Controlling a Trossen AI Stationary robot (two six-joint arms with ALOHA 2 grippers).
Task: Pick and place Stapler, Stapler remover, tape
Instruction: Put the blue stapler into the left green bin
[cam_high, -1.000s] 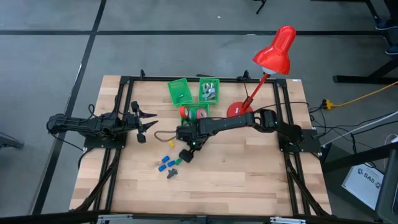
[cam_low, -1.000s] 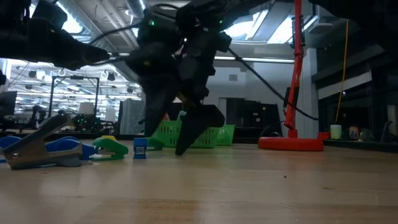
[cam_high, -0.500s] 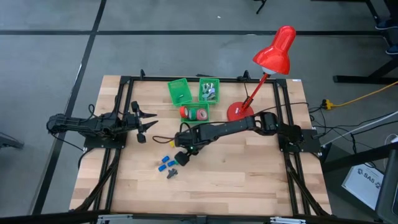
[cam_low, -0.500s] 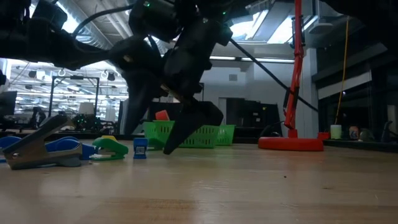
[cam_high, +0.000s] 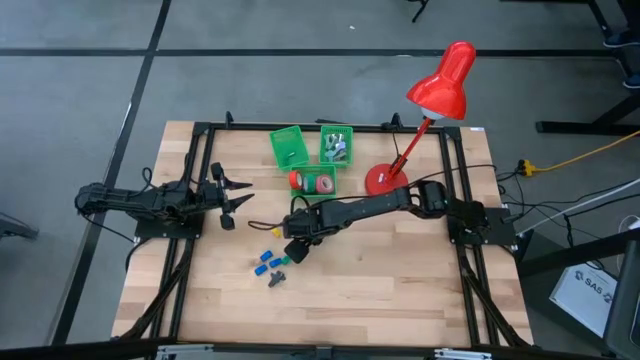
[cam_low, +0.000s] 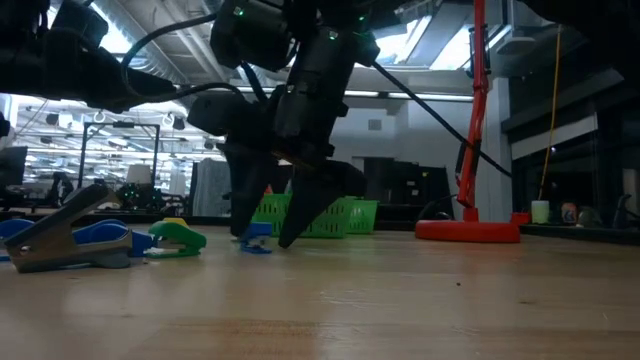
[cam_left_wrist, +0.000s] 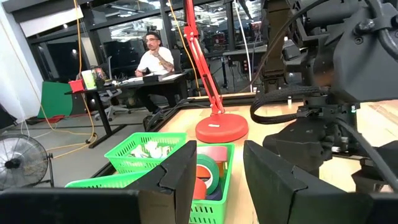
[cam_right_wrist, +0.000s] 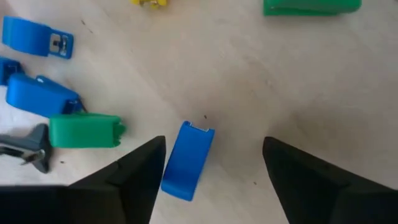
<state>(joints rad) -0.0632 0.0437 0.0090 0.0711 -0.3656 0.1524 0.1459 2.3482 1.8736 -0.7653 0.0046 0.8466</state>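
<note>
Table (cam_high: 400, 280): pale wood planks, smooth and matte.
Baskets (cam_high: 288, 148): green plastic mesh at the far edge, tape rolls (cam_high: 322, 184) in 1.
Right gripper (cam_right_wrist: 214, 168): nearer arm, low over the table centre, fingers spread and empty.
Left gripper (cam_high: 232, 195): waits at the left edge, fingers parted a little, nothing held.
Blue stapler (cam_right_wrist: 188, 160): small glossy blocky plastic, lies on the wood between the right fingers, closer to 1; long axis runs along the gap, not across.
</note>
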